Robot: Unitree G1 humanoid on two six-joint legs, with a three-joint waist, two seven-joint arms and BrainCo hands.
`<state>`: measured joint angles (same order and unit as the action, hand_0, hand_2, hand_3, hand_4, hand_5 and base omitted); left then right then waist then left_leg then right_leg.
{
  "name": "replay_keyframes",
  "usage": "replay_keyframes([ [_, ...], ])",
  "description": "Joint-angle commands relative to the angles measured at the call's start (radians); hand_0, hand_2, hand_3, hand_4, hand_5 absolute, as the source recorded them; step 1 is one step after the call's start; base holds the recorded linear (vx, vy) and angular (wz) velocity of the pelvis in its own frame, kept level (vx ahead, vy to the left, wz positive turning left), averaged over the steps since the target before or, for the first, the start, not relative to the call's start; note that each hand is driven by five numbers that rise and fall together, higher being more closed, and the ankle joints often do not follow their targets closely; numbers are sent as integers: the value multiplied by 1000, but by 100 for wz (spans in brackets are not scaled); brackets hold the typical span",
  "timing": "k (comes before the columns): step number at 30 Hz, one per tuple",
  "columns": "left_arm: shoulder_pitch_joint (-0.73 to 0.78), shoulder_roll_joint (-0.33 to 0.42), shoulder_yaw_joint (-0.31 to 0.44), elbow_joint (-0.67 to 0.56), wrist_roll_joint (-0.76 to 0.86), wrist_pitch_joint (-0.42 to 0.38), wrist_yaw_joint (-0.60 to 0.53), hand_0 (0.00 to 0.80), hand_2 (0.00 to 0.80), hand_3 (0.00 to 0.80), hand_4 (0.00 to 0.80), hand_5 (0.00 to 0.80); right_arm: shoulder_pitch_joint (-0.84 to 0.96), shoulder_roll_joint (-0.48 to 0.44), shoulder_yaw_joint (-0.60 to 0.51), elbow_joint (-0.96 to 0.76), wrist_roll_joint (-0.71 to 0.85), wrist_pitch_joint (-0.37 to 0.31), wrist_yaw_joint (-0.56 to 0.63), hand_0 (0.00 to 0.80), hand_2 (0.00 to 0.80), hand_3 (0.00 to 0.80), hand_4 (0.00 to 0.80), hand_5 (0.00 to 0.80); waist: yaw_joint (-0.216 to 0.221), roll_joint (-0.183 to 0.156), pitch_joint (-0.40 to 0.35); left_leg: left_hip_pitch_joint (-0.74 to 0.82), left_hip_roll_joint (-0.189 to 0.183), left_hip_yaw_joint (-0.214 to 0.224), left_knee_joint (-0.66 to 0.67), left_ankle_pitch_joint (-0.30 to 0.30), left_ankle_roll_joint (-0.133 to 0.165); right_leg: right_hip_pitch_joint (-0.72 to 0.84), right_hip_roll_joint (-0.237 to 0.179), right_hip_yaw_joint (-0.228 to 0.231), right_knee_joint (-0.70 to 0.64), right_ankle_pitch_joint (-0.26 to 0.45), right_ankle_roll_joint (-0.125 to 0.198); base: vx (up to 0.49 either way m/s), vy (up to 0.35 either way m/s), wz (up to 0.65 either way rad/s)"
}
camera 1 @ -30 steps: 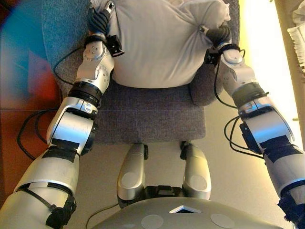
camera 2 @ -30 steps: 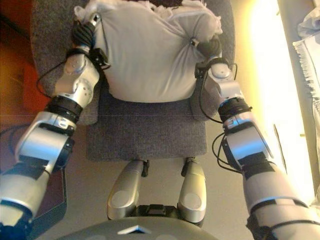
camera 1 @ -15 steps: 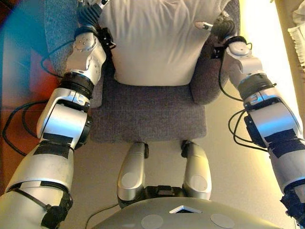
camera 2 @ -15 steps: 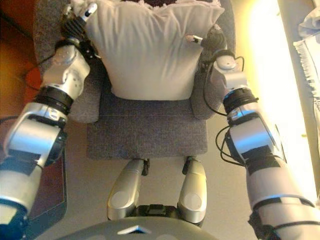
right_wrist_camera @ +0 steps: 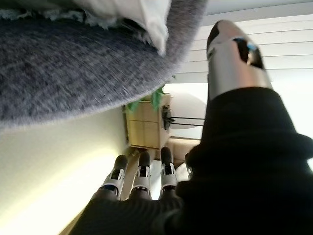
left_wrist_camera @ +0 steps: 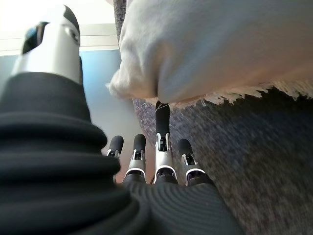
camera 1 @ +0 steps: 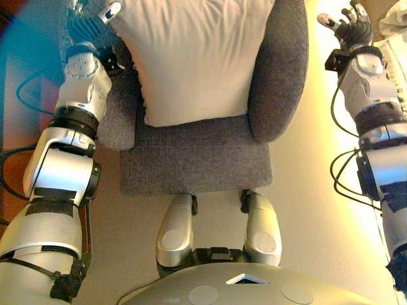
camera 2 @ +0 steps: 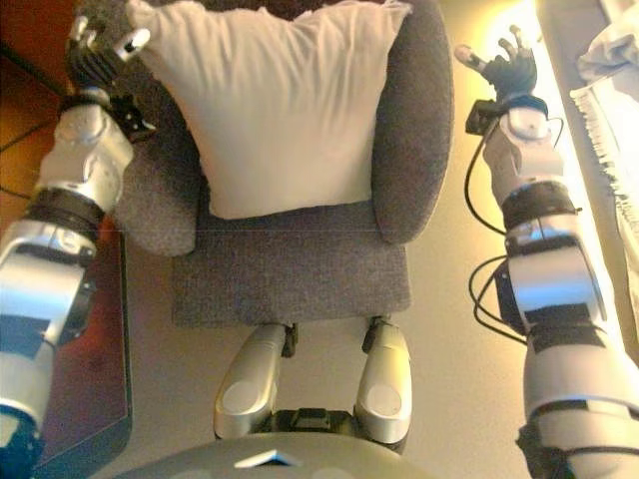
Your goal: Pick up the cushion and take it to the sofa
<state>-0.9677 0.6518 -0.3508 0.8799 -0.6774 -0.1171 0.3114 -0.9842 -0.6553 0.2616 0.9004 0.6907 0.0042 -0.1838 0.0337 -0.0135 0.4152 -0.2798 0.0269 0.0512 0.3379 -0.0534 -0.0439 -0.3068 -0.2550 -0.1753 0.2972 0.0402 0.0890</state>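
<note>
The white cushion stands on the seat of the grey sofa chair and leans against its backrest. Neither hand holds it. My left hand is open beside the cushion's upper left corner, over the chair's left armrest; its wrist view shows straight fingers just below the fringed cushion corner, one fingertip touching it. My right hand is open with spread fingers, outside the right armrest and well clear of the cushion. Its fingers show straight in its wrist view.
Beige floor lies in front of and to the right of the chair. A white cloth shows at the far right edge. A red-brown floor and a dark panel lie to the left. A wooden cabinet with a plant stands beyond the right hand.
Both hands have let go of the cushion and moved outward, the right one past the armrest. The cushion now rests alone against the backrest.
</note>
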Motion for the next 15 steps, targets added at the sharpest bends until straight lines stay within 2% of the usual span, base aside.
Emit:
replay_keyframes([
  [1, 101, 99, 127, -97, 102, -152, 38, 0, 0, 0, 0, 0, 179, -24, -34, -112, 3, -79, -7, 0, 0, 0, 0, 0, 3, -8, -156, 62, 1, 9, -18, -59, -21, 102, -25, -9, -30, -70, 47, 135, -45, -4],
  [3, 189, 86, 176, -145, 108, -165, 33, 0, 0, 0, 0, 0, 271, -2, -60, -195, -12, -97, 0, 0, 0, 0, 0, 0, 3, -9, -183, 109, 0, 10, -70, -45, -20, 150, -10, -18, -74, -63, 46, 172, -38, -2],
  [6, 354, 38, 262, -259, 188, -177, 22, 0, 0, 0, 0, 0, 424, 61, -103, -367, -78, -86, -4, 0, 0, 0, 0, 0, 7, -8, -237, 194, 2, 23, -174, -15, -17, 240, 21, -35, -165, -45, 44, 216, -22, 0],
  [9, 524, -15, 342, -397, 242, -158, 17, 0, 0, 0, 0, 0, 591, 110, -165, -503, -123, -85, 61, 0, 0, 0, 0, 0, 7, -7, -292, 259, 10, 42, -257, 17, -15, 300, 49, -44, -221, -33, 36, 186, -1, 9],
  [15, 733, -97, 431, -539, 319, -137, -26, 0, 0, 0, 0, 0, 808, 192, -219, -642, -164, -86, 201, 0, 0, 0, 0, 0, 5, -9, -355, 337, 16, 67, -347, 41, -8, 376, 83, -56, -284, -30, 26, 88, -3, 10],
])
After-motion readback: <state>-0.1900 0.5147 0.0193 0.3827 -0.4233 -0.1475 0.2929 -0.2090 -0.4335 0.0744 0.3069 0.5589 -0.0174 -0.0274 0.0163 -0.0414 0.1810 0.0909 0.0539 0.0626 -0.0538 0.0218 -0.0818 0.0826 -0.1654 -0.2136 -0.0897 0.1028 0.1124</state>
